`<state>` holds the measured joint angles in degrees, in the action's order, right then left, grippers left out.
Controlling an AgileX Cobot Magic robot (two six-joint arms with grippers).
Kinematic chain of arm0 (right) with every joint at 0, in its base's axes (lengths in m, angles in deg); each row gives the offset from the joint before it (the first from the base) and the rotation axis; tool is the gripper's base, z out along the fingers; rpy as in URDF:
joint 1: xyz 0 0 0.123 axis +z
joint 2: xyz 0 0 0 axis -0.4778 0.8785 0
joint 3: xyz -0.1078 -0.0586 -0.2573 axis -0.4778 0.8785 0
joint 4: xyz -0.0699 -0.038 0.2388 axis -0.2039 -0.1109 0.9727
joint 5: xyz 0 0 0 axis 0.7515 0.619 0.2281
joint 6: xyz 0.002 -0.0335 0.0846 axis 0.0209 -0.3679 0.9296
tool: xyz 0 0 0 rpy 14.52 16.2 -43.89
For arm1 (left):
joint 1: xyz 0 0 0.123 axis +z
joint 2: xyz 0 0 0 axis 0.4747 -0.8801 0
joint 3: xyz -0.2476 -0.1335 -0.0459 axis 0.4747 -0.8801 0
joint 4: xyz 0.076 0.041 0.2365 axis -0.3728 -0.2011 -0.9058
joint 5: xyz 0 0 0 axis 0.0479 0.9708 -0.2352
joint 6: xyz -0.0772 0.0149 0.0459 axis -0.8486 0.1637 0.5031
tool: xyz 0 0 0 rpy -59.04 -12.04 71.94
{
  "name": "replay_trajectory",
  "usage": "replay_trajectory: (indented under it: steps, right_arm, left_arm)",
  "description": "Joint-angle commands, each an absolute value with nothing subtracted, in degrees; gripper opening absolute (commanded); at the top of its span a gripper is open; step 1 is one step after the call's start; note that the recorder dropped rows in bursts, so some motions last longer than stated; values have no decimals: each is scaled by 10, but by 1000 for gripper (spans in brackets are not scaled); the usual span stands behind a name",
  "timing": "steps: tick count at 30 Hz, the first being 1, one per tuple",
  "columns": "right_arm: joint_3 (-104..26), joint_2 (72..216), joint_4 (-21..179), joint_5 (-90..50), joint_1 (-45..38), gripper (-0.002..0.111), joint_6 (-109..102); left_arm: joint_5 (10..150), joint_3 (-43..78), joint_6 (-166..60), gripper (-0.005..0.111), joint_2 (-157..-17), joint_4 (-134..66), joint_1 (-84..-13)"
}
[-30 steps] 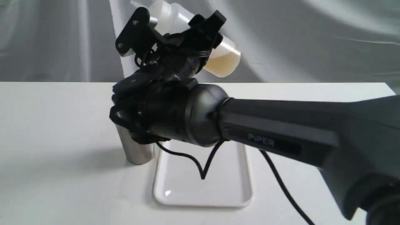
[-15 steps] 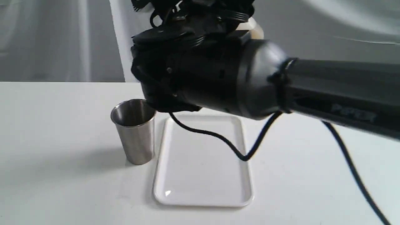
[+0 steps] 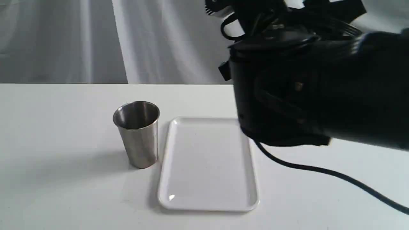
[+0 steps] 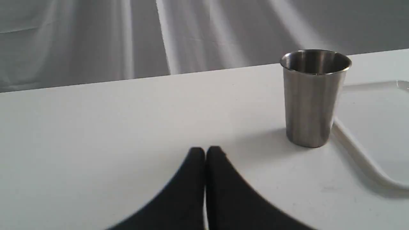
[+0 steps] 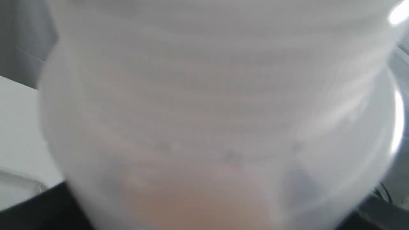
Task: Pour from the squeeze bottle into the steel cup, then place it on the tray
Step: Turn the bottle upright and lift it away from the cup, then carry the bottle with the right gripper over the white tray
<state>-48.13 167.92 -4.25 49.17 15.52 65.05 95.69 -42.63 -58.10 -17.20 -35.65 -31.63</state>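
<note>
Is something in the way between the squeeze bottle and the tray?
Nothing visible stands between the squeeze bottle and the tray: the tray is bare, and the steel cup stands beside it, not on it.

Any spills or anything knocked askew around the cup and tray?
Nothing stands out. The steel cup stands upright beside the tray, no spill visible on the table. The squeeze bottle fills the right wrist view, blurred.

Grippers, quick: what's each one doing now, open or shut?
Left gripper: shut, holding nothing.
Right gripper: shut on the squeeze bottle.
</note>
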Motion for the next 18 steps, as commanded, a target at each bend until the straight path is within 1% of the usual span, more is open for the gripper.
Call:
replay_trajectory:
  steps: [1,9,18]
  right_arm:
    - [-449,1632,-63,497,155,16,700]
    - [-392,1574,-63,494,155,16,715]
    - [-335,1537,-55,379,155,16,715]
  left_arm:
    - [953,-429,-582,0,-171,-356,-320]
    - [953,-429,-584,0,-171,-356,-320]
    - [953,-429,-584,0,-171,-356,-320]
